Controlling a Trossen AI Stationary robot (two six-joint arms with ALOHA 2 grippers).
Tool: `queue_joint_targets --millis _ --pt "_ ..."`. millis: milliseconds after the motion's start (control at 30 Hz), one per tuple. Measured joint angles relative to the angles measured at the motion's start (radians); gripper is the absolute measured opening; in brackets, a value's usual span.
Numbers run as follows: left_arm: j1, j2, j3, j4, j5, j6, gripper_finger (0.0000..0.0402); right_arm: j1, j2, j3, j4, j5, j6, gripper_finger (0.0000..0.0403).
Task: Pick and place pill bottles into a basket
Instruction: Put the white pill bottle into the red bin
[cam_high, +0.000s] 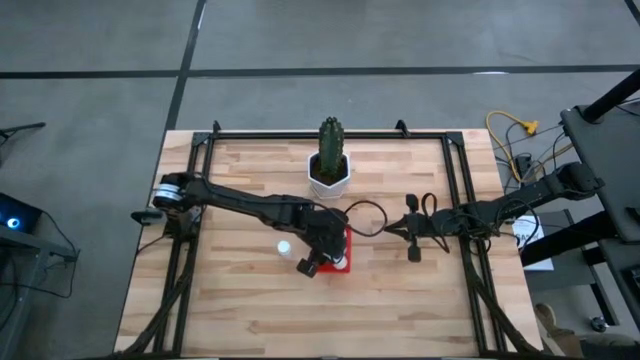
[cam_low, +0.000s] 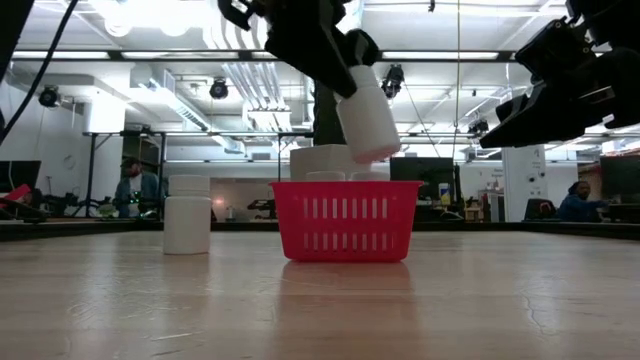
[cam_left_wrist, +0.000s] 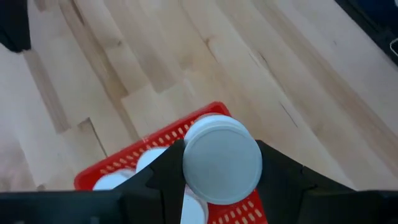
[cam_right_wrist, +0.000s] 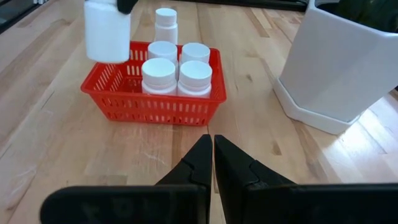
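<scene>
Held bottle (cam_left_wrist: 222, 159) fills the left wrist view, cap toward the lens, gripped between the two dark fingers of the left hand (cam_left_wrist: 221, 171) — the fingers closed partway on its body. Directly beneath this hand lies the red basket (cam_left_wrist: 177, 134), with white caps of bottles already inside showing below the held one. From table height, the same bottle (cam_low: 367, 112) hangs tilted above the basket (cam_low: 345, 220), clear of its rim, at the basket's right part in that view. Four bottles (cam_right_wrist: 177, 68) stand upright inside the basket (cam_right_wrist: 155, 93), in two touching pairs. One bottle (cam_right_wrist: 166, 25) stands upright on the wooden surface (cam_right_wrist: 62, 149) just outside the basket, on the side away from the right hand; from table height it (cam_low: 187, 214) stands apart from the basket wall.

Right hand (cam_right_wrist: 213, 158) — fingers pressed together, holding nothing — hovers above the surface, well apart from the left hand and pointing toward the basket. Beside the right hand stands a white cactus pot (cam_right_wrist: 345, 68); from overhead the pot (cam_high: 329, 172) lies beyond the left hand (cam_high: 320, 262), near the basket (cam_high: 345, 262).
</scene>
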Motion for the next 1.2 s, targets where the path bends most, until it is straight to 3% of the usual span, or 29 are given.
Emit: queue_joint_targets --millis 1200 --pt "0.006 0.056 0.001 0.023 -0.029 0.089 0.0141 0.000 0.006 -0.004 -0.005 -0.001 0.012 0.0008"
